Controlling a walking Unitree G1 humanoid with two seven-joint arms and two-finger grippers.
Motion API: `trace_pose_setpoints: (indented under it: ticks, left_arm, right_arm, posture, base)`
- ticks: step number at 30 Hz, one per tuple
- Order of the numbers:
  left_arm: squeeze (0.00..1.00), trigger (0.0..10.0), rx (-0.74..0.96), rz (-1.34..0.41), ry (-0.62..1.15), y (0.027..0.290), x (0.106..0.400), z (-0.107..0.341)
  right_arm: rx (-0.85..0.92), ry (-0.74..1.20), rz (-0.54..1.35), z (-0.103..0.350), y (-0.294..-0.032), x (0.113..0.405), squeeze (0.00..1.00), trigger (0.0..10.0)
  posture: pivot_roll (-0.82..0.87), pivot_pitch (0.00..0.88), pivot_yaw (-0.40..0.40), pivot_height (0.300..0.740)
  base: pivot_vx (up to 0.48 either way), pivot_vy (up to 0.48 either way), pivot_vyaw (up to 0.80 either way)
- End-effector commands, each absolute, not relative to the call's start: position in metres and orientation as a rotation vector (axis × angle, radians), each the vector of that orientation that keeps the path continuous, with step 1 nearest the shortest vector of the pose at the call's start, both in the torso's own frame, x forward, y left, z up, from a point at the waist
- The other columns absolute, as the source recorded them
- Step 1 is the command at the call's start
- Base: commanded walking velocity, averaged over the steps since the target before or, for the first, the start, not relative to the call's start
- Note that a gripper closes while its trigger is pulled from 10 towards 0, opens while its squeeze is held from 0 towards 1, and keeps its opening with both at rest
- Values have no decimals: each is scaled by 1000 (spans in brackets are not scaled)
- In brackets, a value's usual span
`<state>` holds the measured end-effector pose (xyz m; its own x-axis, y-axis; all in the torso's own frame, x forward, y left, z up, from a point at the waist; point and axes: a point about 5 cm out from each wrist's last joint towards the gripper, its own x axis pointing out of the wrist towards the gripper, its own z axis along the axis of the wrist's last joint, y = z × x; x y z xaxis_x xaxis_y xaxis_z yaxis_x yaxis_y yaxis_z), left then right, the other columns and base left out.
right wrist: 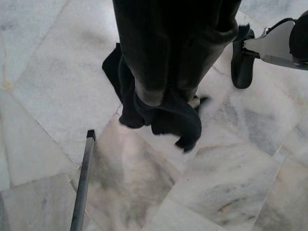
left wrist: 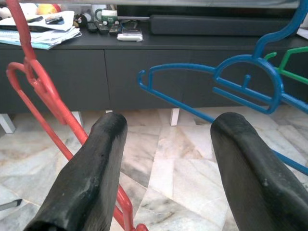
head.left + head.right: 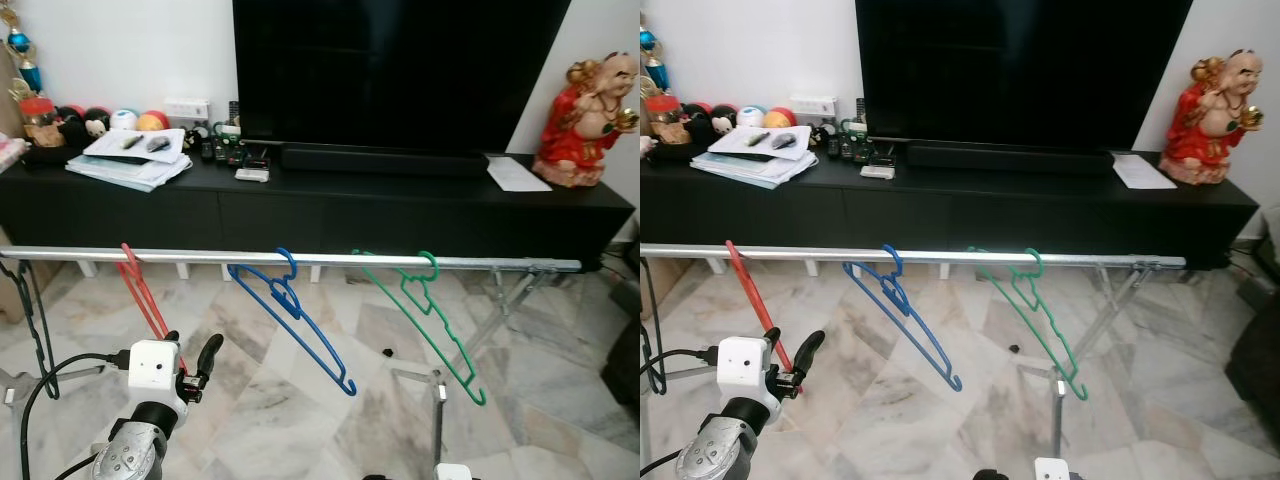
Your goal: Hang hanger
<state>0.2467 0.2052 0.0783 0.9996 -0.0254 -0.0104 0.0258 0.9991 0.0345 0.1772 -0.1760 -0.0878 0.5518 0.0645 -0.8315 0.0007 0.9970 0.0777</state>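
Television [image 3: 400, 70]: large, black, screen dark, on the cabinet against a white wall.
Cabinet [image 3: 330, 205]: long, low, black, spanning the room behind the rail.
Floor [image 3: 300, 400]: pale marble tiles with grey veins.
Rail [image 3: 300, 258]: silver metal bar of a drying rack, running level from left to right in front of the cabinet.
Green hanger [image 3: 425, 310]: hooked over the rail, right of centre, body slanting down to the right.
Blue hanger [image 3: 295, 310]: hooked over the rail near the middle, left of the green one, slanting the same way.
Red hanger [image 3: 143, 292]: at the left stretch of the rail, top at the bar, lower end down beside the left gripper.
Statue [image 3: 588, 120]: red and gold laughing figure at the right end of the cabinet.
Papers [image 3: 135, 158]: loose stack at the left end of the cabinet, below the coloured balls.
Left gripper [image 2: 166, 159]: raised below the rail, two black fingers spread apart, nothing pinched; red hanger passing just beside one finger.
Right gripper [image 1: 168, 101]: pointing down at the floor, fingers pressed together on a dark cloth.
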Motion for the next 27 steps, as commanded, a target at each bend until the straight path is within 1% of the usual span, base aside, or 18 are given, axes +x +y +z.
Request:
trace_pose_setpoints:
  ticks: [1,5,15,27]
  left_arm:
    - [0,10000,49,-36,11,203,247,80]
    - [0,10000,51,-42,11,202,247,81]
    - [0,10000,58,-46,13,201,247,81]
    - [0,10000,59,-48,14,199,249,82]
  right_arm:
    - [70,984,42,-87,-176,179,0,10000]
    - [73,985,44,-87,-176,179,0,10000]
    - [95,984,38,-87,-175,179,0,10000]
    - [81,980,61,-86,-175,181,0,10000]
  posture:
    - [181,11,-72,740]
    - [181,15,-73,740]
    - [180,25,-73,740]
    - [179,25,-76,740]
  base:
    - [0,0,0]
    - [0,-284,0]
    - [0,-407,0]
    - [0,-410,0]
